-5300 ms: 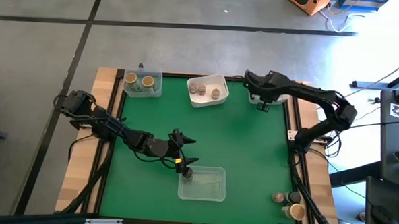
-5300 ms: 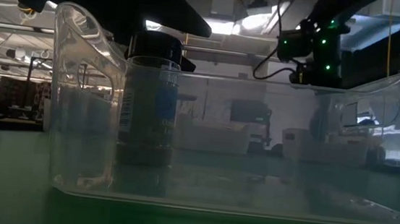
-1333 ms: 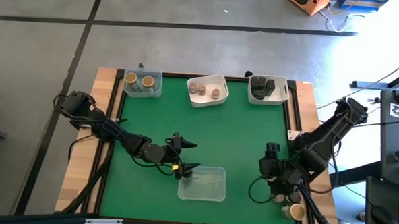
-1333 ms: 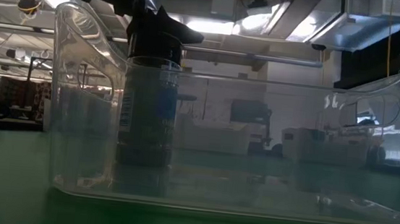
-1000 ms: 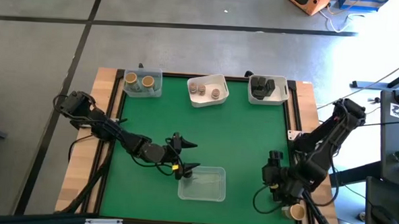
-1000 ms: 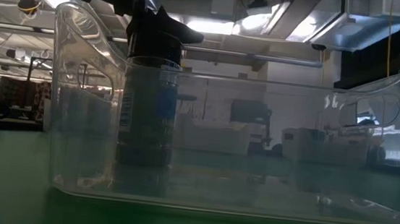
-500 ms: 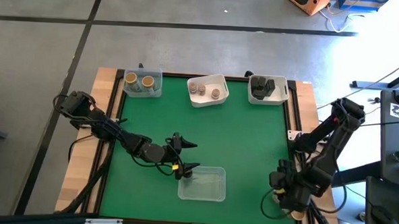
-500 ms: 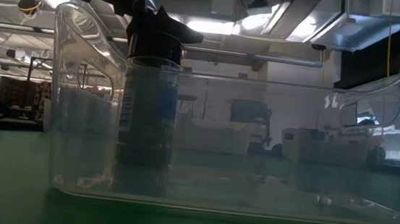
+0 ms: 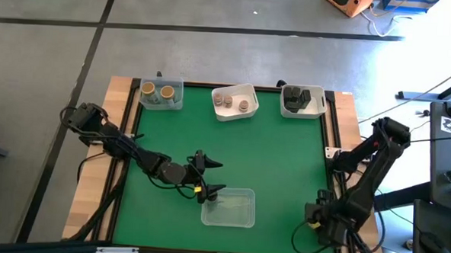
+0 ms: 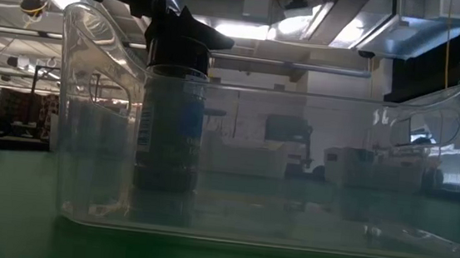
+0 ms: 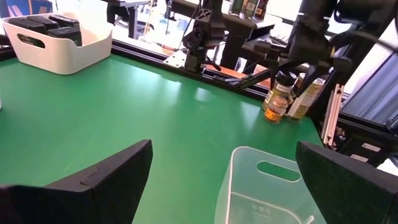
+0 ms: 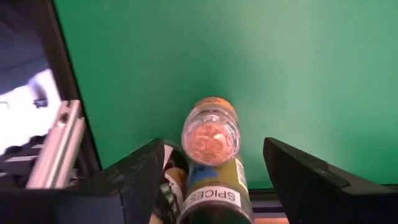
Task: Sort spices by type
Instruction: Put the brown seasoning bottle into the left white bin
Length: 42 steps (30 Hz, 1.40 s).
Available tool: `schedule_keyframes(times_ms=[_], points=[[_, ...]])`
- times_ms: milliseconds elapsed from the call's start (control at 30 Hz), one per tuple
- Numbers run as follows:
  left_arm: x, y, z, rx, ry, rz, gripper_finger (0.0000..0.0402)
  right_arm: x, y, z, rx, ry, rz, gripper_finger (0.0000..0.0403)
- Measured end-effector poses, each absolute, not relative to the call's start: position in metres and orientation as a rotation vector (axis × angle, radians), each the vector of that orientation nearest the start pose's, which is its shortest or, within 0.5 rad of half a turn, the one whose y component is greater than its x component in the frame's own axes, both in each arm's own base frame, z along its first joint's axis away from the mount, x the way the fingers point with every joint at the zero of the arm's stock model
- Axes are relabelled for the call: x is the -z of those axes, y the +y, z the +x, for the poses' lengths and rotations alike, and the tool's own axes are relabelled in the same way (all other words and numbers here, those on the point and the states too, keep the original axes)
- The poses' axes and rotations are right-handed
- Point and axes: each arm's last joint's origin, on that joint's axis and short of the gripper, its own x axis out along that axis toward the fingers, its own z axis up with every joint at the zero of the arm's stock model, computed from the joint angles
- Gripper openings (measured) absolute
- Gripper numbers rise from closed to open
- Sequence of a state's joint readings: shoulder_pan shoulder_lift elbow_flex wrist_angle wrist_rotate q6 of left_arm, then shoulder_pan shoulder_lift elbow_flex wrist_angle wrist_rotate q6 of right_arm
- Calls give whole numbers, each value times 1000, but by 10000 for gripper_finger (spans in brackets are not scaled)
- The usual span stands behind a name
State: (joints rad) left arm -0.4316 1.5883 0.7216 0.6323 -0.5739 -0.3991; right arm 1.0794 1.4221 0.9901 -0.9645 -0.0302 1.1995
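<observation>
Right claw point(image 12: 211, 180) spread wide, low at the lower right of the high view, straddling a spice jar point(image 12: 210, 134) without touching. Left claw point(image 9: 209, 177) gaping over the clear tray point(image 9: 235, 215), lower centre; black-capped jar point(image 10: 170, 120) upright inside. Other jars point(image 9: 157, 91) in bins along the top edge.

Green tabletop point(image 9: 270, 163) fills the middle, framed by a black rail and pale wooden edging point(image 9: 119, 122). Along the far edge sit three bins: a clear bin point(image 9: 173, 103) at the left, a white bin point(image 9: 230, 113) in the centre, another white bin point(image 9: 304, 111) at the right. At the near edge, a clear plastic tray point(image 9: 233, 211). Grey concrete floor point(image 9: 213, 57) all around, and an orange box point(image 9: 351, 2) up at the far corner.
</observation>
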Motion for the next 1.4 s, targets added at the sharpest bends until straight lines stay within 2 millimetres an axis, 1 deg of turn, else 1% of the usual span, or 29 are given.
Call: schedule_keyframes(times_ms=[100, 200, 333, 467, 600, 667, 733, 900, 1033, 1167, 1267, 1400], points=[[-198, -119, 296, -179, 174, -277, 379, -213, 221, 119, -20, 1547, 216, 273], [-198, -119, 296, -180, 175, -277, 379, -205, 227, 123, -33, 1563, 219, 273], [-198, -119, 296, -179, 176, -277, 379, -194, 230, 127, -21, 1631, 207, 273], [-198, -119, 296, -179, 176, -277, 379, -183, 232, 130, -6, 1660, 178, 273], [-198, -119, 296, -179, 176, -277, 379, -177, 233, 132, 9, 1676, 161, 272], [-198, -119, 296, -179, 176, -277, 379, -174, 234, 133, 16, 1685, 153, 263], [-198, -119, 296, -179, 176, -277, 379, -174, 233, 133, 16, 1683, 147, 244], [-198, -119, 296, -179, 175, -277, 379, -174, 230, 138, 10, 1669, 127, 179], [-198, -119, 296, -179, 175, -278, 379, -175, 224, 147, -16, 1657, 107, 180], [-198, -119, 296, -179, 175, -278, 379, -183, 212, 157, -33, 1639, 83, 180], [-198, -119, 296, -179, 176, -277, 379, -194, 201, 168, -16, 1602, 9, 180], [-198, -119, 296, -179, 175, -278, 379, -207, 180, 189, 34, 1530, -118, 180]])
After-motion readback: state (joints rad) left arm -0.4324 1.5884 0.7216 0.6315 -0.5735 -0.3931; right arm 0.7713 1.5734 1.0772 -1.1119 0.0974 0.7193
